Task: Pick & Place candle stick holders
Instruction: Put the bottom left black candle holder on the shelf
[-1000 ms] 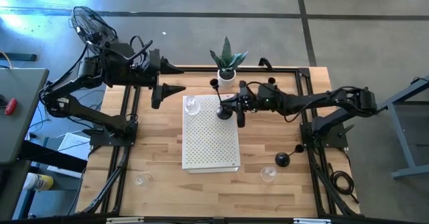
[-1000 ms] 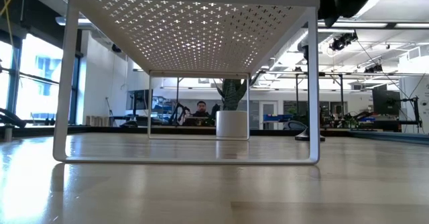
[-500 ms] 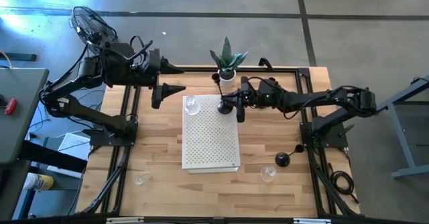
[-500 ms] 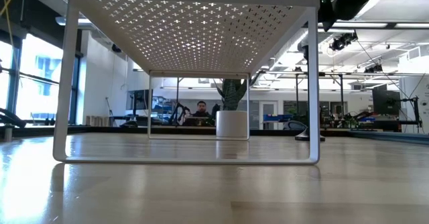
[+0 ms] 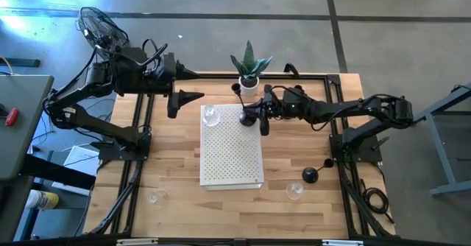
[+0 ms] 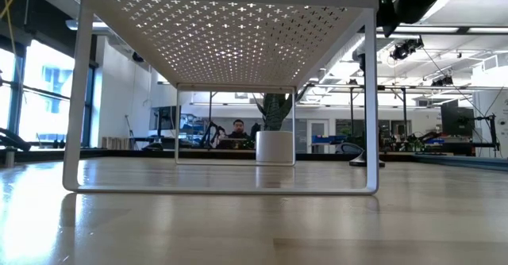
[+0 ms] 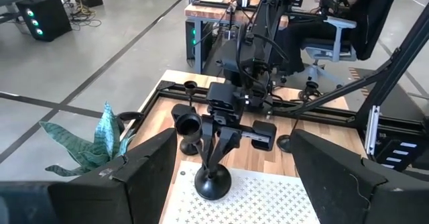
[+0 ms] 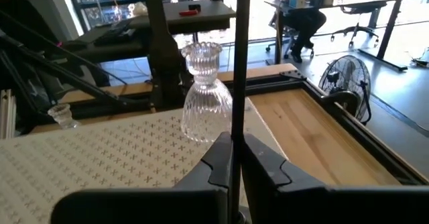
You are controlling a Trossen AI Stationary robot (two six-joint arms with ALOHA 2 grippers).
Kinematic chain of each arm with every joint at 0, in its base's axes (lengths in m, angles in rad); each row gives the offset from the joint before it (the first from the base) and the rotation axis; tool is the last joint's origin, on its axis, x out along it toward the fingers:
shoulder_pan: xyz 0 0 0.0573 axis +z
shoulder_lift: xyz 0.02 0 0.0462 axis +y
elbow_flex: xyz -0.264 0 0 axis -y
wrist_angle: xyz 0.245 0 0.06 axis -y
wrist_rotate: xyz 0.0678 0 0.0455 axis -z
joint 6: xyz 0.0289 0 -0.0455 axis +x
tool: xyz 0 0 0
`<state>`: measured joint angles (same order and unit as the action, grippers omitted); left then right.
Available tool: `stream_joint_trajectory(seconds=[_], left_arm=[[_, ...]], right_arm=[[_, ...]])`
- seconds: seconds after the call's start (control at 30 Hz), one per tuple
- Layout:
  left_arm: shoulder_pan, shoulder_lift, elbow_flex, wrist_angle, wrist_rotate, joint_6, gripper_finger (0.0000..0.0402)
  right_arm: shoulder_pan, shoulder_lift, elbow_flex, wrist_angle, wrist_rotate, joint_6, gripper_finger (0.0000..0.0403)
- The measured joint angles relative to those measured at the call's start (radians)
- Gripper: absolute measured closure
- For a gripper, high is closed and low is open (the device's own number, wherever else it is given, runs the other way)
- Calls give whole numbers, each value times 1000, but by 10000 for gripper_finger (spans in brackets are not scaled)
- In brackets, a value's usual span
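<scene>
Right gripper (image 5: 254,115): I have it over the far right corner of the white perforated metal shelf (image 5: 232,154), which stands mid-surface on the pale wooden surface (image 5: 176,180). Its fingers (image 8: 268,167) are pinched narrow on the thin stem of a small black candle stick holder with a round domed base (image 7: 212,182).
Held holder: its stem runs upright between my two fingers in the right wrist view; in the left wrist view its domed base sits at the shelf top, though I cannot tell if it touches.
Left gripper (image 5: 193,85): I see it waiting over the far left part of the surface, fingers spread wide, holding nothing.
Clear ribbed glass cup-like holder (image 8: 206,95): upright on the shelf's far left corner, beyond my right fingers.
Other black holders: one (image 5: 235,90) right of the shelf, partly hidden under my right arm; one (image 5: 310,175) near the right edge.
Other glass holders: one (image 5: 295,191) at the near right; one (image 5: 155,197) at the near left.
</scene>
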<state>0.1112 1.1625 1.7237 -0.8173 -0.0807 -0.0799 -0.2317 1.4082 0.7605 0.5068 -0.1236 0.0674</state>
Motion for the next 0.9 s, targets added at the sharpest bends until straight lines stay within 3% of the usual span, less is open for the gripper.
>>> stream_joint_trajectory(seconds=[0.9], left_arm=[[0, 0, 0, -16, 2, -4, 115]], right_arm=[[0, 0, 0, -9, -49, -15, 389]])
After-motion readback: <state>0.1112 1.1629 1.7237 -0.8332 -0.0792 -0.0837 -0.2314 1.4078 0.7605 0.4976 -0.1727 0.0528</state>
